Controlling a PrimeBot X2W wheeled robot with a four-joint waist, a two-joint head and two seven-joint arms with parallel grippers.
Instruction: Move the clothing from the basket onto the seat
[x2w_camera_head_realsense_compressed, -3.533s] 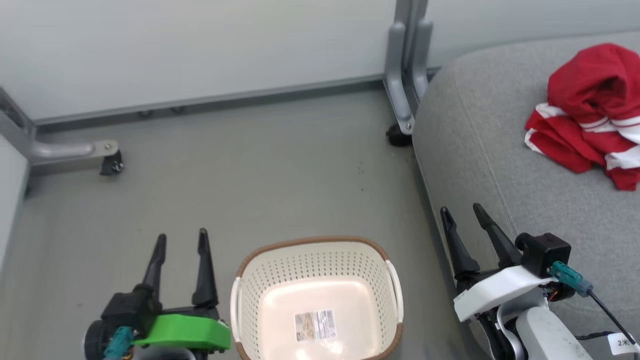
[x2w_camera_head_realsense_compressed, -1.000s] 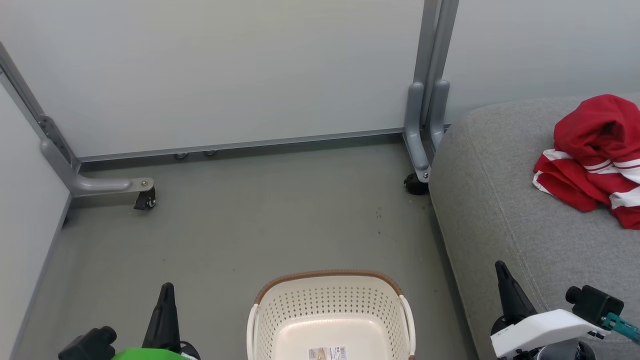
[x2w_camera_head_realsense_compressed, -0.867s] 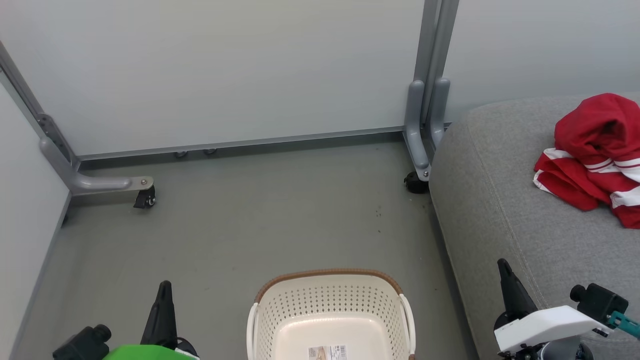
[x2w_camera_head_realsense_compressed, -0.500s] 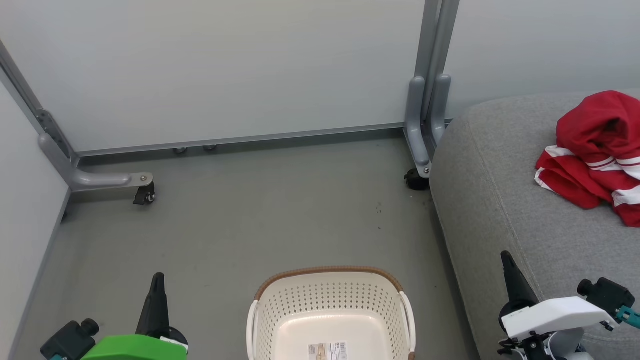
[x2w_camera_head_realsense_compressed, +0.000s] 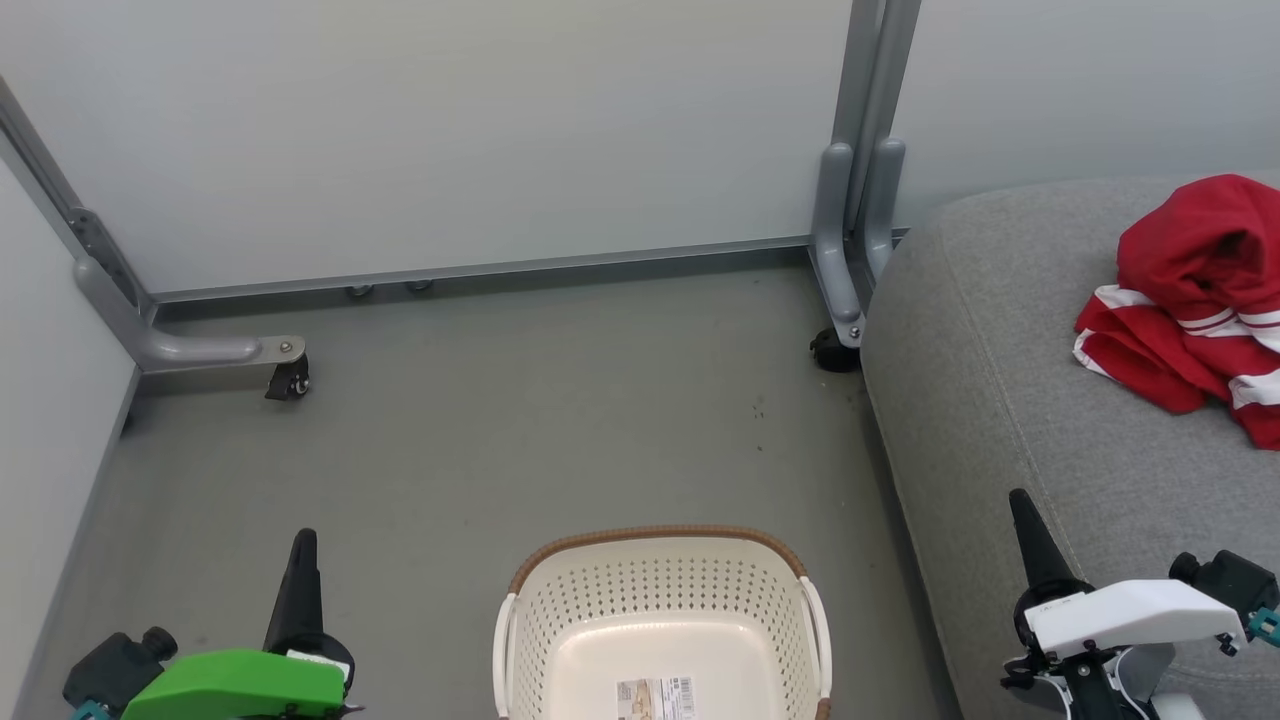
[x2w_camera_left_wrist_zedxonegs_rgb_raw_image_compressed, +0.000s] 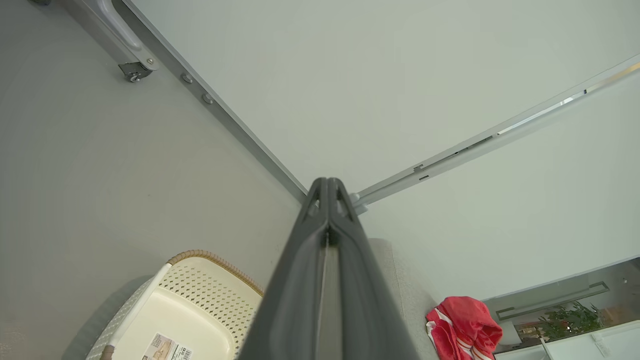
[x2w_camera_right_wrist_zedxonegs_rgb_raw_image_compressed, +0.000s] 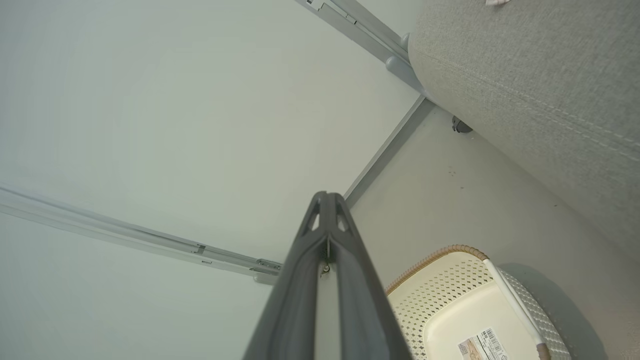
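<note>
The clothing (x2w_camera_head_realsense_compressed: 1190, 290) lies in one heap on the far right of the seat (x2w_camera_head_realsense_compressed: 1000, 400), cut off by the picture's right edge. The basket (x2w_camera_head_realsense_compressed: 650, 533) stands on the floor, its near half out of frame, sticker (x2w_camera_head_realsense_compressed: 655, 697) showing. Left hand (x2w_camera_head_realsense_compressed: 302, 548) and right hand (x2w_camera_head_realsense_compressed: 1022, 508) sit low on either side of it, fingers pressed together, holding nothing.
</note>
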